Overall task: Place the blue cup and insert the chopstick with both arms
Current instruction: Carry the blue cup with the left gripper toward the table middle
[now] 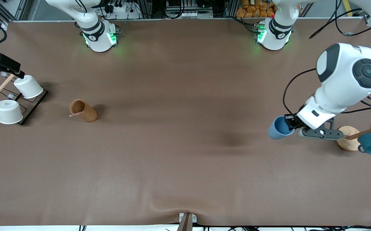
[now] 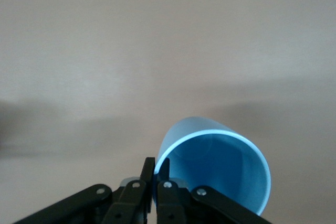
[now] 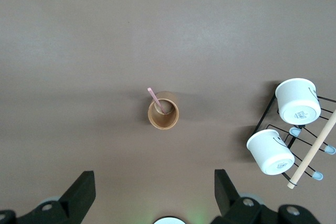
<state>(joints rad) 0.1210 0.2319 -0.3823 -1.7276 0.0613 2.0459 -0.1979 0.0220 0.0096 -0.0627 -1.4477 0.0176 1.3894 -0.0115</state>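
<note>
Front cam high, whole table; wrist cams look down.

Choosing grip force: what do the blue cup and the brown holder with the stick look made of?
Blue cup: probably plastic, matte, thin rim that glows where light passes through. Brown holder: looks like cork or cardboard, dull, no shine. Stick: pale pink, material unclear.

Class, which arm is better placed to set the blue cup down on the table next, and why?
Left. The left gripper is shut on the blue cup; the right gripper is open, high above the brown cylinder.
</note>
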